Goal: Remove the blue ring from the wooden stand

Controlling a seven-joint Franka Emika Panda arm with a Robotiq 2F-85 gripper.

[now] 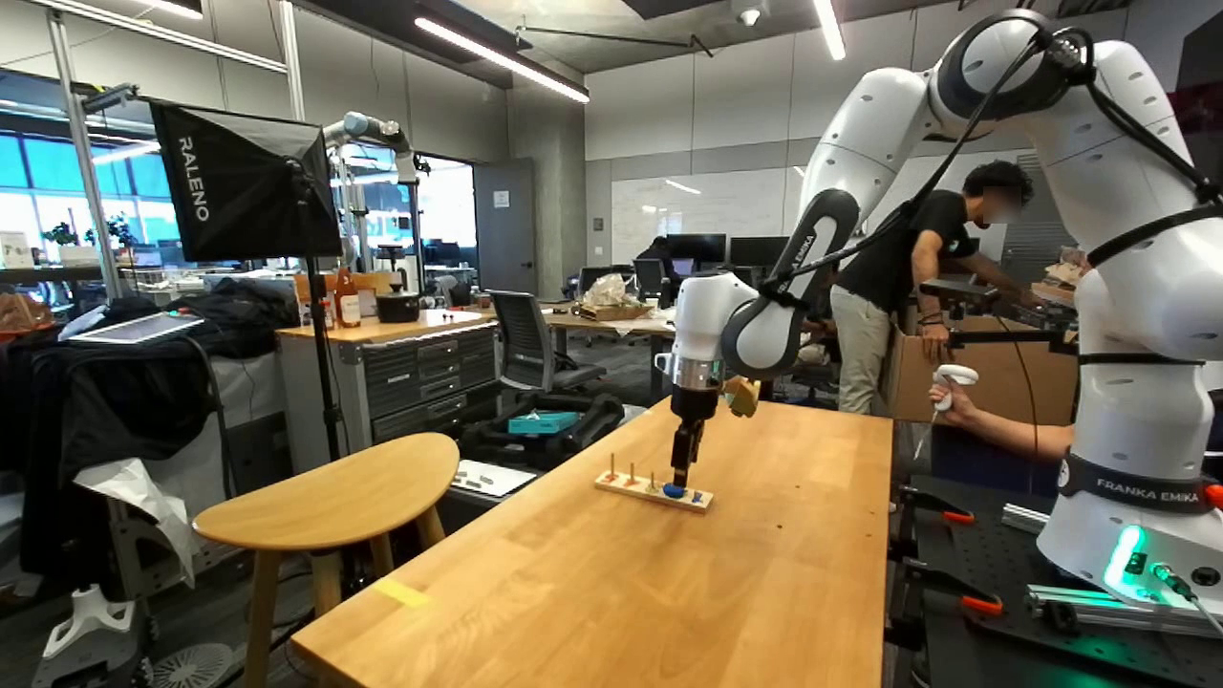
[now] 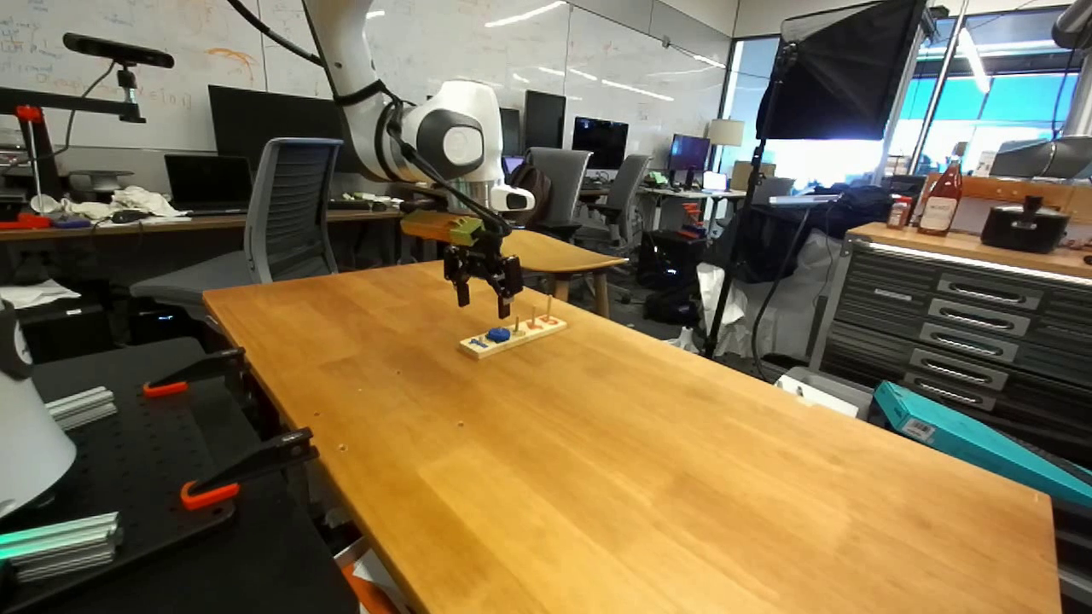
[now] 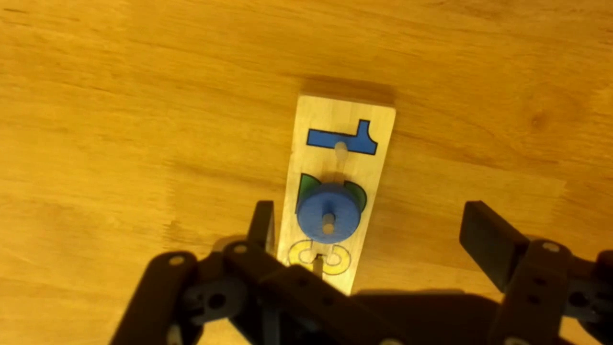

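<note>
Blue ring (image 3: 313, 211) appears off-centre beneath the empty, wide-spread gripper (image 3: 371, 226): one-sided contact on closing may shove the wooden stand (image 3: 364, 167).

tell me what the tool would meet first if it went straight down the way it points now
Likely the blue ring on the wooden stand: in the wrist view it shows within the gap of the open tool. Depth is unclear, so one side of the tool might touch the wooden stand first.
</note>
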